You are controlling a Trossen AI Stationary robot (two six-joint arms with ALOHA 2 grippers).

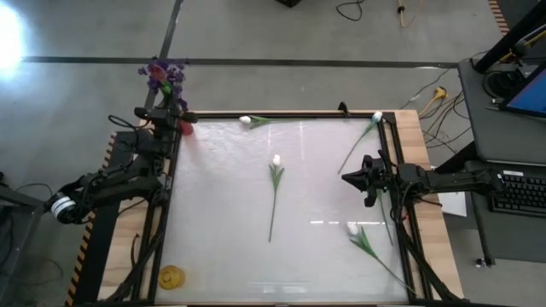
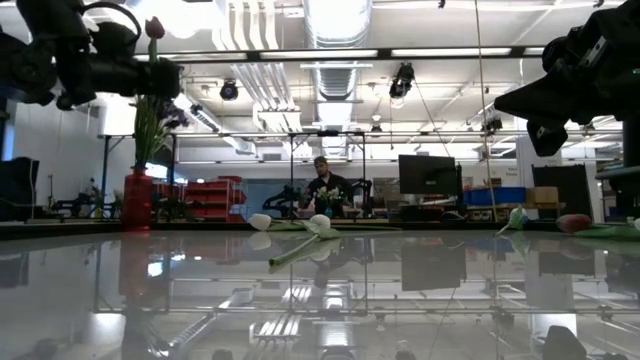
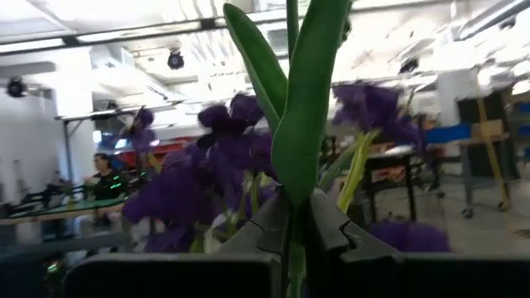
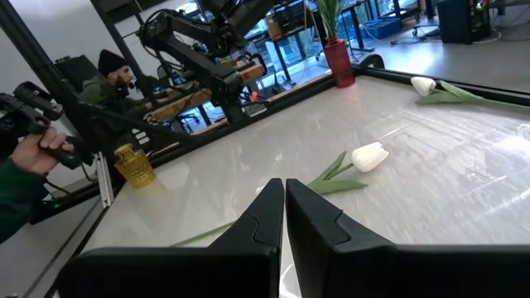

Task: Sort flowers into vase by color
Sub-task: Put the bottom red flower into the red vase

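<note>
Left gripper (image 3: 291,240) clenched on green-stemmed dark red tulip (image 2: 154,28) above red vase (image 2: 137,199), right gripper (image 4: 284,217) clenched empty over white table (image 1: 222,213).

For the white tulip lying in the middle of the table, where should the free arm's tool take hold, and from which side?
Grip the middle white tulip on its bare stem below the leaves, coming straight down with the fingers across the stem. It lies flat, bud toward the far edge, so nothing offers a side grip, and the bud would likely crush. The right tool, shut and empty, is nearest; the left tool holds a green stem.
</note>
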